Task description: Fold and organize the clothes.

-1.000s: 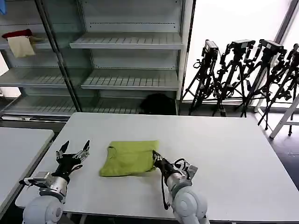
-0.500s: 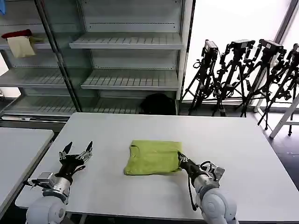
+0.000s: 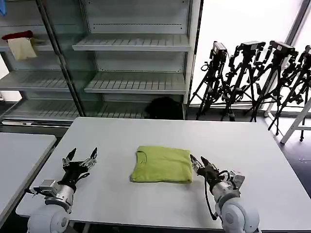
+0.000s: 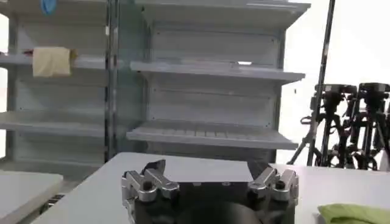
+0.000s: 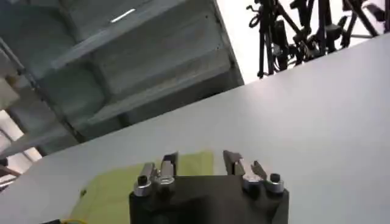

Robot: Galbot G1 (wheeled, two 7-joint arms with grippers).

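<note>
The lime-green T-shirt (image 3: 163,165) lies folded into a flat rectangle on the white table (image 3: 243,141), near the middle. My right gripper (image 3: 199,161) sits low on the table just right of the shirt's right edge, open and holding nothing. From the right wrist the shirt (image 5: 113,189) shows beyond the spread fingers (image 5: 166,164) of the right gripper (image 5: 201,161). My left gripper (image 3: 81,156) hovers open at the table's front left, well apart from the shirt. The left wrist view shows the left gripper (image 4: 210,175) open, with a corner of the shirt (image 4: 353,213) off to one side.
Metal shelving (image 3: 131,43) stands behind the table, with a red cloth (image 3: 18,35) and a cream cloth (image 3: 22,48) on its upper left shelf. Camera tripods (image 3: 252,77) crowd the back right. A second table (image 3: 19,155) adjoins on the left. Something dark (image 3: 165,108) lies under the shelves.
My right gripper dragged the folded shirt rightward across the table, then let it go and drew a little further right. The left gripper barely moved.
</note>
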